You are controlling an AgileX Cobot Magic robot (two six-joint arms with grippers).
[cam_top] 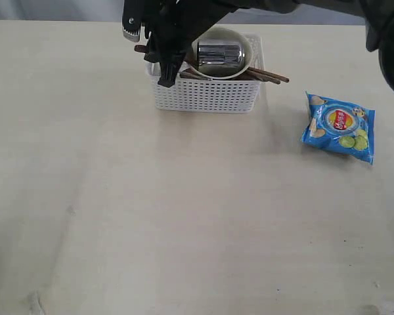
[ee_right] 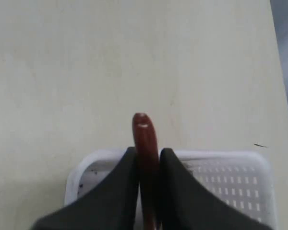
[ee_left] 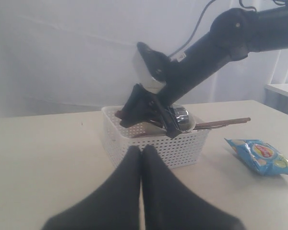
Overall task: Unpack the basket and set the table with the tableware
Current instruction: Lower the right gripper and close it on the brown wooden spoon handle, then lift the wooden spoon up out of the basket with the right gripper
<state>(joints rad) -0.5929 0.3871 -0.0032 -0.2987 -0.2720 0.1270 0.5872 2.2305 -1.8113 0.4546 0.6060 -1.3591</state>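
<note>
The white basket (cam_top: 203,95) (ee_left: 182,148) (ee_right: 230,177) stands at the far middle of the cream table (cam_top: 184,216). Inside it lies the off-white bowl (cam_top: 246,46) with the steel cup (cam_top: 220,54) (ee_left: 182,117) on its side in it. The wooden chopsticks (cam_top: 272,75) (ee_left: 230,120) stick out over its right end. My right gripper (cam_top: 165,73) (ee_right: 148,153) reaches across to the basket's left end and is shut on the handle of the reddish-brown spoon (ee_right: 144,132) (cam_top: 141,48). My left gripper (ee_left: 141,151) is shut and empty, raised and short of the basket. Knife, fork and plate are hidden.
A blue chips bag (cam_top: 338,128) (ee_left: 261,155) lies on the table to the right of the basket. The right arm (ee_left: 221,43) spans over the basket. Bare tabletop stretches across the whole front and left.
</note>
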